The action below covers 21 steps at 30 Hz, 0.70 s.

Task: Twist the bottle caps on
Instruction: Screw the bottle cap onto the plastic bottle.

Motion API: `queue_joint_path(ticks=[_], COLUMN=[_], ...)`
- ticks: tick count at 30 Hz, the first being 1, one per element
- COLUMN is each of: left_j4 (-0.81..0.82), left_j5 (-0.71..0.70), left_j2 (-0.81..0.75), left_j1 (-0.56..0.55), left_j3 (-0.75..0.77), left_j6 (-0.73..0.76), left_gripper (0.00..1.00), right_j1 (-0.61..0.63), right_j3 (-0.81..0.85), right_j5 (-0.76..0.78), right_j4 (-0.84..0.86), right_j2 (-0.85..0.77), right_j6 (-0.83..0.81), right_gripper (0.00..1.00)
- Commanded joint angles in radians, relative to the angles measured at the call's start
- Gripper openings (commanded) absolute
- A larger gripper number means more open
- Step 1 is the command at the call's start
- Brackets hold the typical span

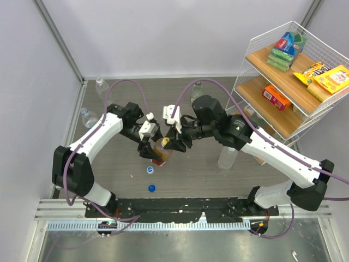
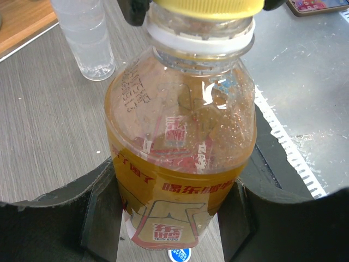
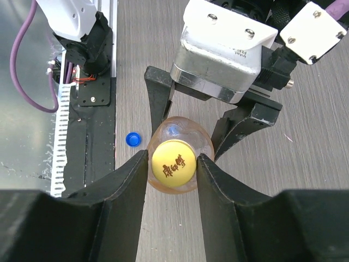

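Note:
An amber bottle [image 1: 161,154] with a red label [image 2: 180,191] is held upright above the table in the middle. My left gripper [image 1: 148,146] is shut on its body [image 2: 177,180], one black finger [image 2: 98,202] on each side. A yellow cap [image 3: 173,162] sits on the bottle's neck [image 2: 202,38]. From above, my right gripper [image 3: 173,165] is shut on that cap, its fingers [image 3: 128,185] pressing both sides. A dark blue cap [image 1: 152,188] and a white cap with a blue middle [image 1: 150,170] lie on the table in front of the bottle.
Clear bottles stand at the back left [image 1: 101,86], the left [image 1: 89,117], the back middle [image 1: 197,90] and right of centre [image 1: 227,157]. A wire shelf [image 1: 283,82] with boxed snacks fills the right side. A black rail [image 1: 180,206] runs along the near edge.

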Motion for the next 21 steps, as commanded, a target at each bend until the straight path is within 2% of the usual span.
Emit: queue_joint_path(ticks=[1,6,10,12,14,17,19,21], left_j4=[-0.021,-0.017,0.046,0.131,0.330,0.830,1.032,1.117], left_j5=[0.053,0.054,0.053,0.050,0.019,-0.155,-0.235,-0.240], left_j2=[-0.002,-0.003,-0.015,-0.043,-0.095,-0.242,-0.357,-0.452], left_j1=[0.002,0.003,0.003,0.003,0.002,-0.034,-0.066,-0.078], left_j3=[0.036,0.042,0.053,0.041,-0.002,-0.170,-0.295,-0.367], left_j6=[0.028,0.014,-0.085,-0.180,-0.397,-0.856,-0.949,-0.980], left_gripper=[0.21,0.21,0.21,0.21,0.20,0.19,0.18,0.18], right_j1=[0.007,0.007,0.007,0.007,0.007,0.006,0.007,0.007], right_j3=[0.048,0.046,0.039,0.017,-0.010,-0.047,-0.067,-0.092], right_j5=[0.004,0.024,0.066,0.111,0.151,0.176,0.199,0.232], right_j4=[0.025,0.015,-0.008,-0.005,0.002,0.011,0.022,0.047], right_j2=[-0.004,0.001,-0.002,-0.015,-0.031,-0.051,-0.065,-0.081], right_j6=[0.023,0.041,0.071,0.100,0.135,0.175,0.204,0.233], right_gripper=[0.43,0.24,0.08,0.06,0.04,0.05,0.04,0.04])
